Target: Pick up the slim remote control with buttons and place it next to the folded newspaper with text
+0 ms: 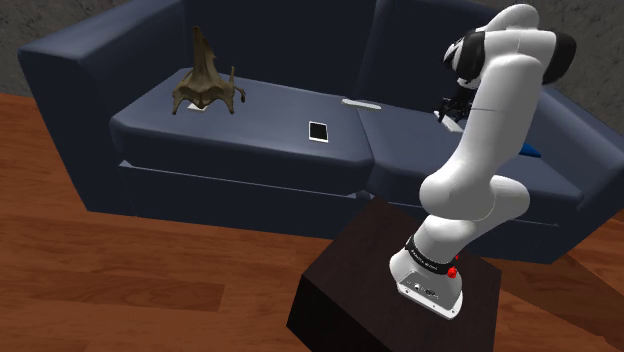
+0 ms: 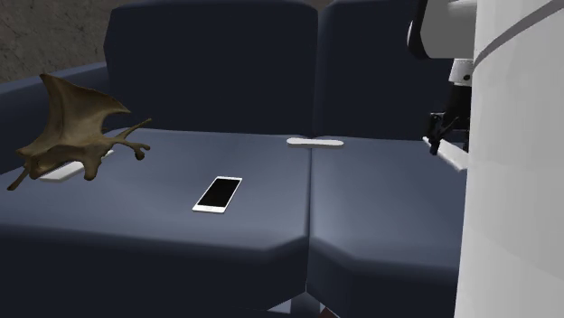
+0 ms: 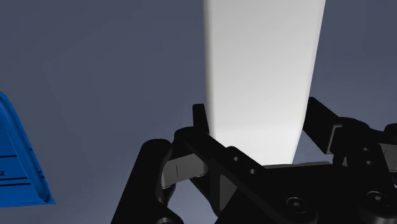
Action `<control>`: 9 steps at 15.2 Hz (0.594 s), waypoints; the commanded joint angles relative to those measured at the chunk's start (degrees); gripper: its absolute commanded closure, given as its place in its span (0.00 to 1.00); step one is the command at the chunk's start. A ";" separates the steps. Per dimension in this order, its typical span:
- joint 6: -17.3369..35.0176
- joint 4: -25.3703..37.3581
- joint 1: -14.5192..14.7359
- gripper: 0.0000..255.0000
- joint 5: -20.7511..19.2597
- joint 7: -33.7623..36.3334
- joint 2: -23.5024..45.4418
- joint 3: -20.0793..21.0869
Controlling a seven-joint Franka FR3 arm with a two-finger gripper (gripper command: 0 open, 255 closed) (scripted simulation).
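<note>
A long, flat, plain white remote (image 3: 261, 57) is clasped between the two black fingers of my gripper (image 3: 257, 121). My gripper (image 1: 447, 108) hangs low over the sofa's right seat cushion, partly behind the arm, and the remote's white end (image 2: 456, 158) shows under the gripper (image 2: 443, 126). I cannot tell whether the remote touches the cushion. A flat white sheet (image 2: 61, 173), perhaps the newspaper, lies under a brown winged sculpture (image 1: 205, 85) on the left cushion. A slim white piece (image 2: 314, 142) rests on the seam between the cushions.
A dark blue sofa (image 1: 250, 150) spans the scene. A phone with a black screen (image 1: 318, 131) lies near the middle of the left cushion. A blue book (image 3: 19, 165) lies on the right cushion close to the gripper. Wooden floor lies in front of the sofa.
</note>
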 commanded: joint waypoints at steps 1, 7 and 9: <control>-1.00 3.12 -2.70 1.00 1.42 -2.63 2.52 -0.05; -5.86 15.56 -12.50 1.00 5.54 -9.78 11.04 0.37; -4.48 14.36 -12.40 1.00 5.70 -9.93 11.28 0.56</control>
